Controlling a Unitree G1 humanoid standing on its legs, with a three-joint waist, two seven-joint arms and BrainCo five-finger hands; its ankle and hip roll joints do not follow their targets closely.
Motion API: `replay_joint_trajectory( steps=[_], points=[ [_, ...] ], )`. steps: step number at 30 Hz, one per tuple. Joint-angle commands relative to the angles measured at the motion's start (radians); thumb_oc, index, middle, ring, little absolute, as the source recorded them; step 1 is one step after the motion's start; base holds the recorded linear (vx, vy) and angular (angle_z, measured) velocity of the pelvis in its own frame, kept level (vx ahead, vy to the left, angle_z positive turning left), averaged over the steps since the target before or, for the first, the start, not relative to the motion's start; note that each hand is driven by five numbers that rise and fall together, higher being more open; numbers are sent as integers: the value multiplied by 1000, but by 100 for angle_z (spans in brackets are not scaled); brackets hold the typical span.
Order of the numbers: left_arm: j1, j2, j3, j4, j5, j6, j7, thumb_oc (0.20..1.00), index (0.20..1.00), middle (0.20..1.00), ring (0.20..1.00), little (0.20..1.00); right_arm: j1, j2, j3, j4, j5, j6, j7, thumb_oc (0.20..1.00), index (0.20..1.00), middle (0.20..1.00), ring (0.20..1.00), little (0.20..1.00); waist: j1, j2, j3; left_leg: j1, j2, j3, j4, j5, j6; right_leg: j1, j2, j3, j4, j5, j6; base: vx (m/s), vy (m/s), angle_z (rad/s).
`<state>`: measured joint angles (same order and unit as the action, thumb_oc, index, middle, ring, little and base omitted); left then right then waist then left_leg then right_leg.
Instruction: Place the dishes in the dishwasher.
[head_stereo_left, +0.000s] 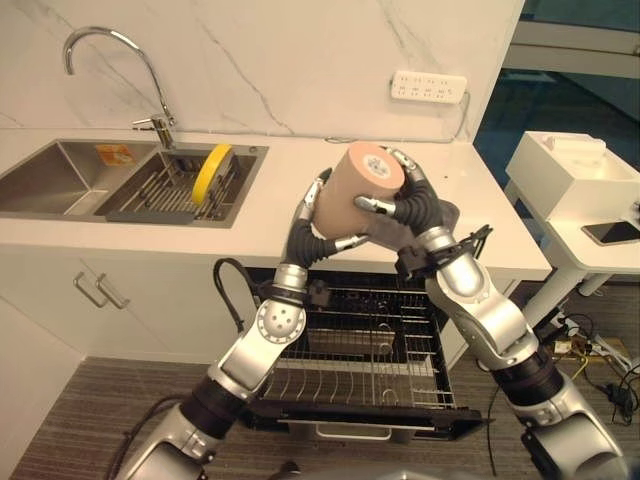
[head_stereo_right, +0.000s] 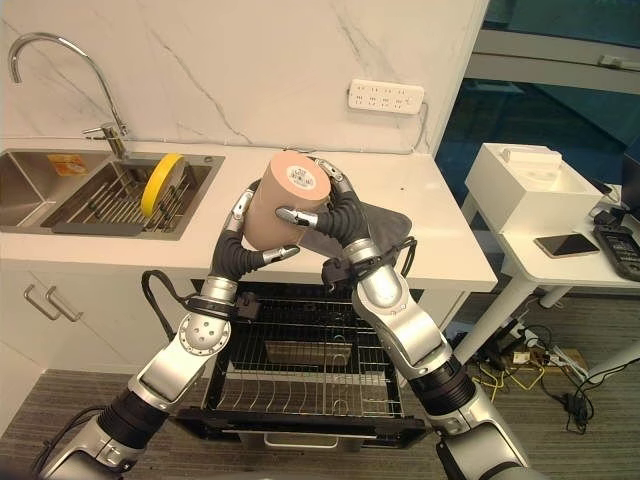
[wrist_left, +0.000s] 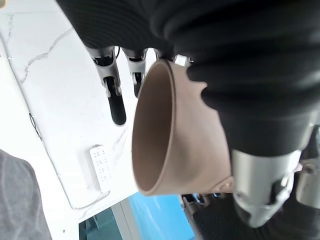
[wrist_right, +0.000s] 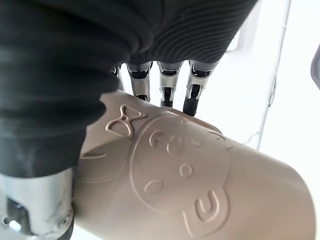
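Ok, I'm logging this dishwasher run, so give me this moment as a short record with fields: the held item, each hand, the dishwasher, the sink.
held item: beige cup tipped upside down, above the counter edge
left hand: left hand opening at the cup's lower side
right hand: right hand curled round the cup near its base
dishwasher: dishwasher rack pulled out below the cup, wire tines showing, a metal tray at its middle
sink: yellow plate standing on edge in the sink rack
counter: white countertop, grey cloth behind the right hand
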<state>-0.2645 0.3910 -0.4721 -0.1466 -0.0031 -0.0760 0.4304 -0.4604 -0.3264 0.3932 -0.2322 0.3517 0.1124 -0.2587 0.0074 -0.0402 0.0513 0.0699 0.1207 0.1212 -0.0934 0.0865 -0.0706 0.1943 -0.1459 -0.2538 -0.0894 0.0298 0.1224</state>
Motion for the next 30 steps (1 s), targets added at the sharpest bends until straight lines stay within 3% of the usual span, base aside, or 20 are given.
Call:
replay_joint_trajectory(
  steps=[1,2,6,14,18,20,22,25,26,30],
  points=[
    [-55,-6,-25,-6,-51,-16,-5,1000,1000,1000,1000,1000,-125,8,-26,-21,-26,-105,-21,200,200,200,200,200,27,24,3,80,103,55,6,-93,-43,-29,-44,10,2,-26,22,-34,-1,0],
    [-42,-13,-13,-2,-117,-9,-20,1000,1000,1000,1000,1000,-114,3,-36,-26,-26,-108,-27,200,200,200,200,200,28,24,6,76,102,55,6,-84,-41,-33,-44,7,2,-17,20,0,0,0],
    [-12,-16,12,4,-169,2,-8,1000,1000,1000,1000,1000,-89,-6,-47,-25,-30,-120,-43,200,200,200,200,200,29,28,10,77,101,54,6,-83,-40,-32,-43,6,2,-17,20,-17,0,0],
    [106,12,126,-6,-205,-41,-42,1000,1000,1000,1000,1000,24,-73,-144,-54,-42,-154,-35,200,200,200,200,200,32,33,16,77,100,52,6,-81,-39,-31,-43,3,2,-18,15,16,3,0],
    [111,13,131,-9,-205,-41,-50,1000,1000,1000,1000,1000,29,-76,-148,-57,-41,-155,-35,200,200,200,200,200,31,33,15,83,100,51,6,-91,-40,-24,-42,3,2,-26,18,9,0,0],
    [176,39,195,-49,-217,-57,-106,1000,1000,1000,1000,1000,134,-122,-235,-158,-47,-192,-3,200,200,200,200,200,23,36,23,75,93,52,6,-80,-35,-32,-41,9,2,-17,14,101,7,1],
    [237,69,255,-85,-189,-135,-156,1000,1000,1000,1000,1000,246,-166,-297,-217,-37,-226,33,200,200,200,200,200,16,36,42,74,84,47,6,-70,-32,-31,-35,24,3,-17,10,109,-9,2],
    [234,110,291,-98,-197,-139,-179,1000,1000,1000,1000,1000,275,-226,-340,-210,-17,-270,58,200,200,200,200,200,10,26,114,-16,79,9,164,-106,-38,-88,-38,63,129,-66,-5,-97,-24,-5],
    [210,128,294,-74,-224,-97,-191,1000,1000,1000,1000,1000,252,-250,-347,-197,-26,-285,63,200,200,200,200,200,5,26,151,-69,85,-12,234,-124,-41,-138,-39,79,200,-90,-10,-271,-24,2],
    [185,150,304,-60,-241,-69,-220,1000,1000,1000,1000,1000,232,-292,-366,-193,-23,-287,87,200,200,200,200,200,-11,27,209,-150,103,-7,344,-155,-53,-221,-53,86,290,-119,-11,-155,-7,5]
  ],
)
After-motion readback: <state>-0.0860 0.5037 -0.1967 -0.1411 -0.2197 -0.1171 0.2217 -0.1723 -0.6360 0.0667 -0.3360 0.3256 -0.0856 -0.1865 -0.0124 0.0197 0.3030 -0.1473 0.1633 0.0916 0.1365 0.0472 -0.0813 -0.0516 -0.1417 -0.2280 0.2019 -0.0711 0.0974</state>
